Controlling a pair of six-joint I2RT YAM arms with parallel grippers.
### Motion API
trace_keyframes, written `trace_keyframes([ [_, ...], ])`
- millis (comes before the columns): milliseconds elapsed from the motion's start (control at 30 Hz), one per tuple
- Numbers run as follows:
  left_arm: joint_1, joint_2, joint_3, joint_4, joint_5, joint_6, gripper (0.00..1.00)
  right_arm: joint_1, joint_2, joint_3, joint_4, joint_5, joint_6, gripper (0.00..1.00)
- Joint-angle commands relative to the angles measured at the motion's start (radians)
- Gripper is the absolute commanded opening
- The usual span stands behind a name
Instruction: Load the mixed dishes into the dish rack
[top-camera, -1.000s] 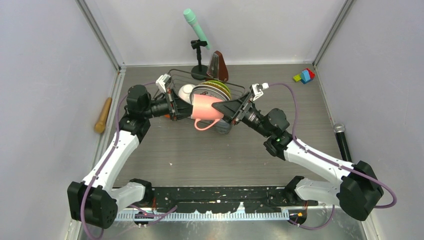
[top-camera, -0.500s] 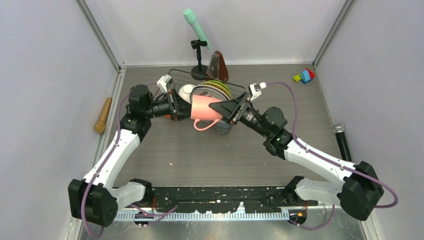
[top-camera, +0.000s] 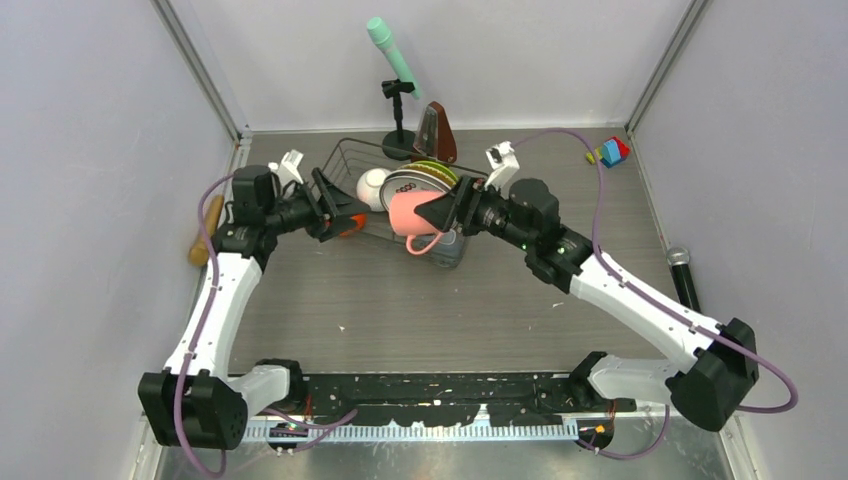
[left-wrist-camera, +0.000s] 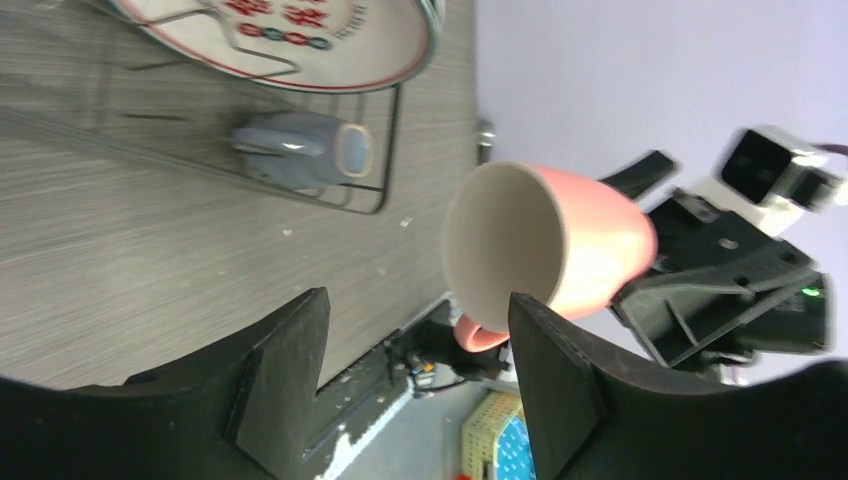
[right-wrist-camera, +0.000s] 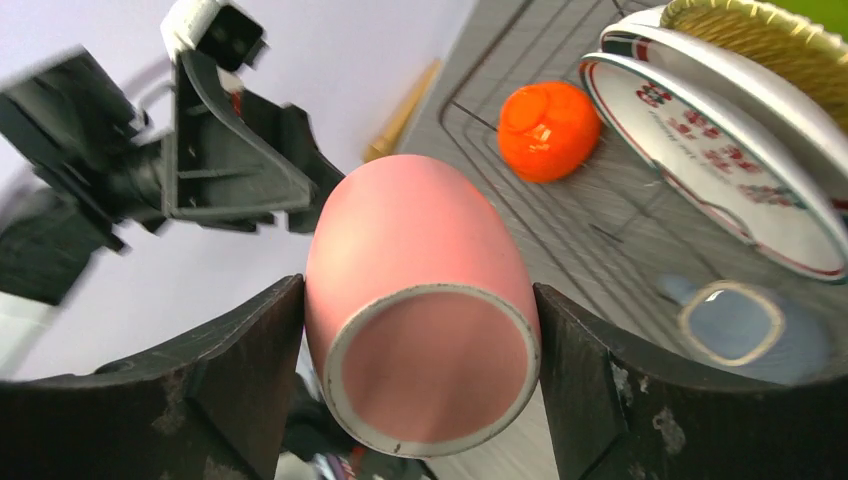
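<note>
A pink mug (top-camera: 408, 212) hangs sideways in the air over the front of the dish rack (top-camera: 352, 152), and my right gripper (top-camera: 432, 212) is shut on its base end. In the right wrist view the pink mug (right-wrist-camera: 420, 290) fills the gap between both fingers. My left gripper (top-camera: 342, 212) stands open to the left of the mug, apart from it, its fingers (left-wrist-camera: 285, 370) empty. The rack holds a white bowl (top-camera: 372, 183), an orange-red bowl (right-wrist-camera: 548, 128), a white teal-rimmed plate (top-camera: 420, 186), a tan plate (right-wrist-camera: 770, 40) and a lime-green plate (top-camera: 442, 167). A grey-blue mug (top-camera: 447, 250) lies at the rack's front corner.
A teal microphone on a stand (top-camera: 393, 62) and a brown wedge-shaped object (top-camera: 437, 135) stand behind the rack. A wooden stick (top-camera: 207, 230) lies by the left wall. Toy blocks (top-camera: 608, 152) sit at the far right and a black microphone (top-camera: 685, 282) lies along the right wall.
My left gripper has opened, let go of the pink mug and drawn back to the left. The right gripper keeps the mug and has sunk a little.
</note>
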Motion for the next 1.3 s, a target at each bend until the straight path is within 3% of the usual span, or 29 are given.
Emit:
trace_keyframes([
  [0, 0.056, -0.007, 0.072, -0.233, -0.144, 0.208, 0.72, 0.002, 0.091, 0.224, -0.148, -0.087, -0.401, 0.0],
  [67, 0.073, -0.013, 0.085, -0.284, -0.209, 0.26, 0.76, 0.001, 0.165, 0.331, -0.245, -0.135, -0.525, 0.0],
  [200, 0.121, -0.037, 0.131, -0.407, -0.435, 0.357, 0.96, 0.003, 0.31, 0.524, -0.373, -0.224, -0.745, 0.0],
  [433, 0.124, -0.125, 0.061, -0.389, -0.565, 0.339, 0.98, 0.004, 0.474, 0.74, -0.488, -0.283, -1.117, 0.0],
  [667, 0.123, -0.198, 0.003, -0.367, -0.58, 0.32, 0.97, 0.004, 0.668, 0.976, -0.582, -0.392, -1.271, 0.0],
  [800, 0.123, -0.214, -0.012, -0.369, -0.589, 0.316, 0.94, 0.008, 0.739, 1.018, -0.559, -0.427, -1.305, 0.0],
  [1267, 0.123, -0.23, -0.032, -0.366, -0.592, 0.311, 0.93, 0.069, 0.896, 1.112, -0.623, -0.265, -1.417, 0.0],
])
